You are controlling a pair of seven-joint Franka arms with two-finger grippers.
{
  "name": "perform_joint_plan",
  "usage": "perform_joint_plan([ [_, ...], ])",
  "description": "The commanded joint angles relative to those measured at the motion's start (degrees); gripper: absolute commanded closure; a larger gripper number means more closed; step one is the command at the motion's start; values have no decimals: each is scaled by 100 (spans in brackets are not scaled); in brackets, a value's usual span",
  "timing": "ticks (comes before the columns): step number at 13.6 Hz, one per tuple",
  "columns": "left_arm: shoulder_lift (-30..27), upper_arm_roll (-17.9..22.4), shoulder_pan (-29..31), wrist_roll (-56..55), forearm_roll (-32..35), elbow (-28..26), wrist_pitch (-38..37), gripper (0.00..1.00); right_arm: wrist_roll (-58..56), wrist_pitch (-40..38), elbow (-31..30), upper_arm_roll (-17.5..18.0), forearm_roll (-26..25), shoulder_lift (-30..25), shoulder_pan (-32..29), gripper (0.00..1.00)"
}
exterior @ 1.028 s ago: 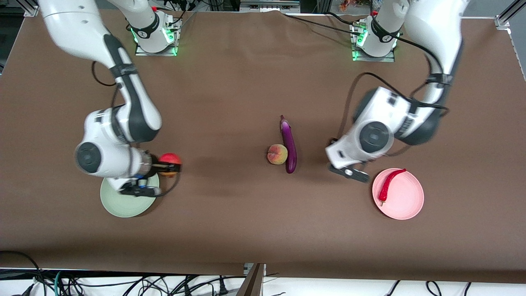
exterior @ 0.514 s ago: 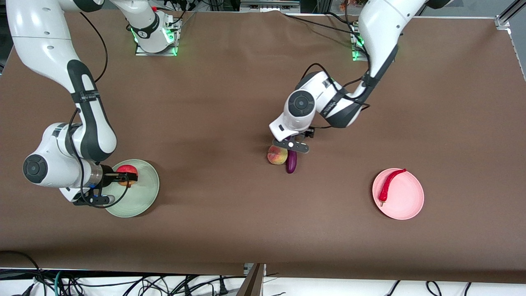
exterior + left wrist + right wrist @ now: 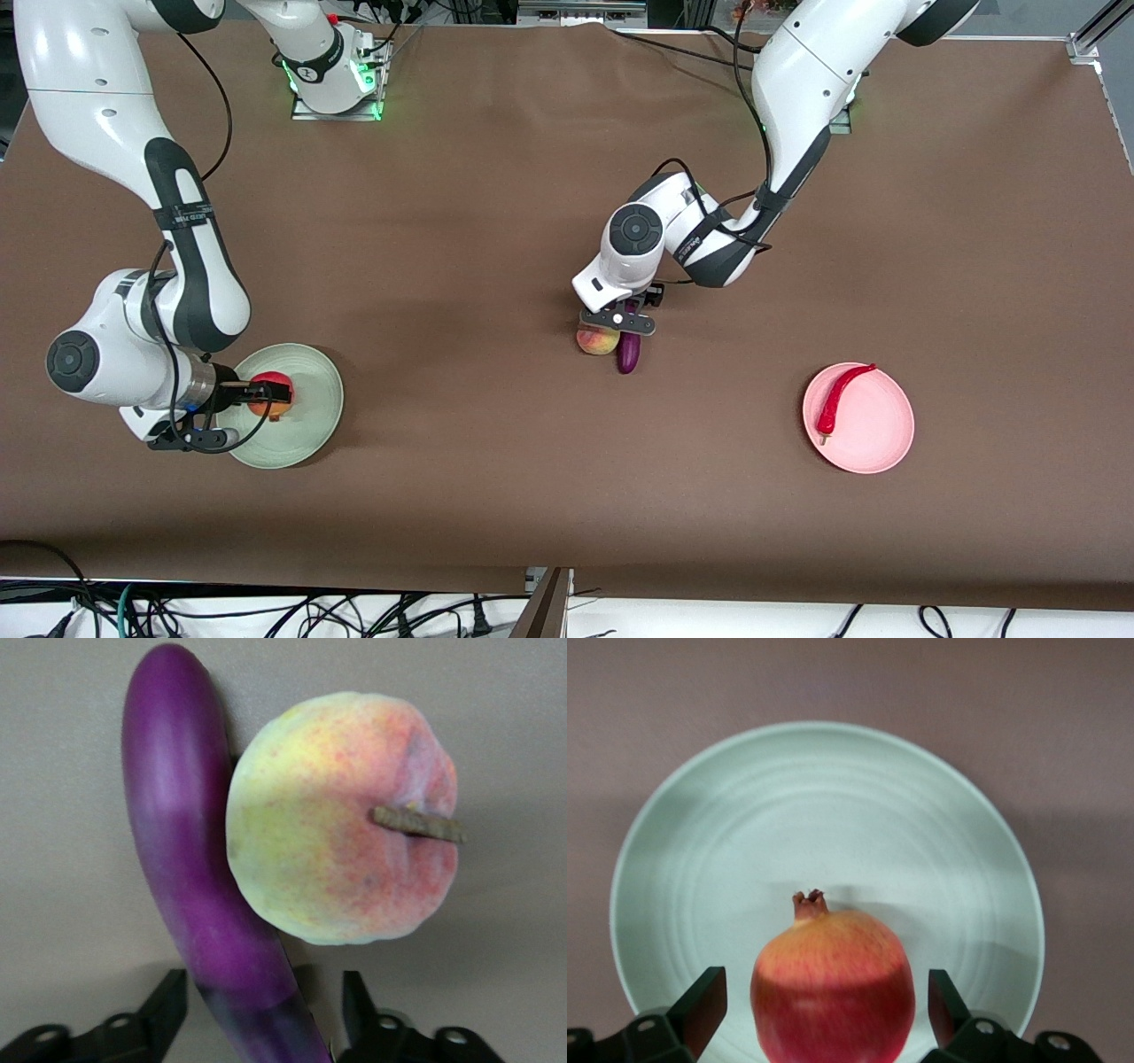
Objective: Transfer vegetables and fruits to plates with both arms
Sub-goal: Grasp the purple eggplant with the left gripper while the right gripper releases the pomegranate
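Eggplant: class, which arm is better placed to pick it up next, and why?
The left. The left gripper is already down at the eggplant, its open fingers on either side of it. The right gripper is at the green plate, open around the red fruit.

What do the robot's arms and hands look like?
Both arms are shiny white with dark grey joints and round grey caps at the wrists. Thin black cables loop along them, held by black bands. The left hand and the right hand are black, each with two flat fingers. Green lights glow at the bases.
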Motion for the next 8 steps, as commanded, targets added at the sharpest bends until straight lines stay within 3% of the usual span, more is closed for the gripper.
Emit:
perform_joint_plan([
  [1, -74, 19, 28, -146, 141, 25, -175, 81, 288, -479, 480, 87, 2, -100, 253, 0],
  [4, -248, 19, 229, -138, 141, 69, -920, 85, 1726, -649, 630, 105, 19, -100, 947, 0],
  [8, -863, 36, 546, -42, 150, 227, -2291, 86, 4002, -229, 622, 96, 19, 40, 2317, 0],
])
